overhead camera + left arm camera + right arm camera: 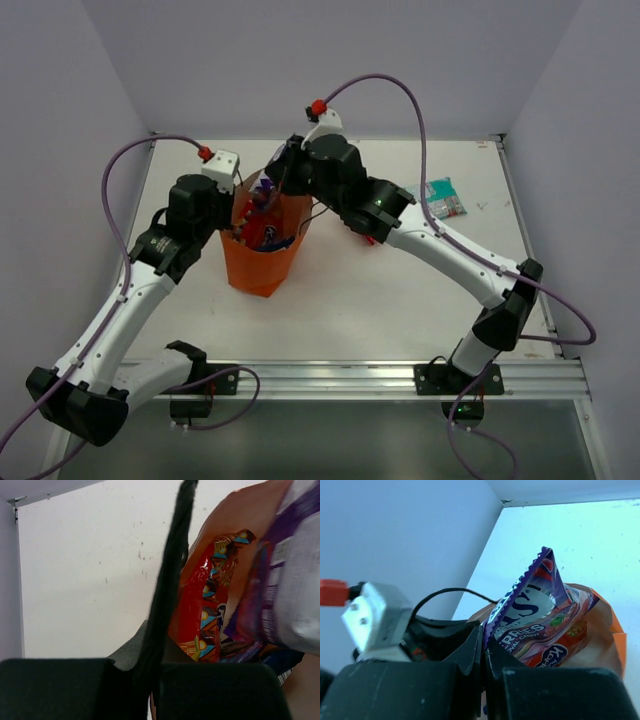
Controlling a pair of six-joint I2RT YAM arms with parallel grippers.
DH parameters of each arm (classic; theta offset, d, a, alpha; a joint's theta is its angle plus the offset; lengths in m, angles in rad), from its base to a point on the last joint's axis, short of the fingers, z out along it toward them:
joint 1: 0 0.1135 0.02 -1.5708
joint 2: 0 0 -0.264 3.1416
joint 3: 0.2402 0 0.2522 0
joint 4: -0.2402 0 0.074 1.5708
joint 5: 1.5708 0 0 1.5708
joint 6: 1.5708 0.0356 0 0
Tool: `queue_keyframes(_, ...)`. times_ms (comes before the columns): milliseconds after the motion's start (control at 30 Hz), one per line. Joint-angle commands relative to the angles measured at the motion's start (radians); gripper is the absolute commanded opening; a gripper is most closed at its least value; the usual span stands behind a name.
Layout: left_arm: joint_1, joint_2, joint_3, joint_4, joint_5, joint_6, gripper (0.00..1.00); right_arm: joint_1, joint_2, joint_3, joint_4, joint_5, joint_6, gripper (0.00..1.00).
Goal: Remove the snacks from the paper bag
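Note:
The orange paper bag [262,262] stands upright left of the table's centre. My left gripper [236,226] is shut on the bag's left wall [172,575], which runs up edge-on between its fingers [155,666]. Inside the bag lie a red snack packet [204,615] and other purple and dark ones. My right gripper [277,180] is at the bag's mouth, shut [484,650] on the corner of a purple snack packet [540,615] that sticks up over the bag's rim [616,632]. A teal snack packet [442,197] lies on the table at the back right.
Something small and red [366,238] shows on the table under my right forearm. Walls close the table at the back and both sides. A metal rail [400,378] runs along the near edge, where the arm bases sit.

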Motion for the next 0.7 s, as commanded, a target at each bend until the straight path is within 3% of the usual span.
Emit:
queue_keyframes(0,0.003,0.001,0.066,0.093,-0.102,-0.011,0.00,-0.011,-0.098,0.068,0.050,-0.040,-0.141,0.00)
queue_keyframes(300,0.018,0.050,0.100,0.116,-0.269,0.022,0.00,-0.154,-0.472,-0.068,-0.031,-0.109,-0.246,0.00)
queue_keyframes(667,0.036,0.074,0.151,0.162,-0.289,0.098,0.00,-0.203,-0.724,-0.613,-0.174,-0.029,-0.253,0.00)
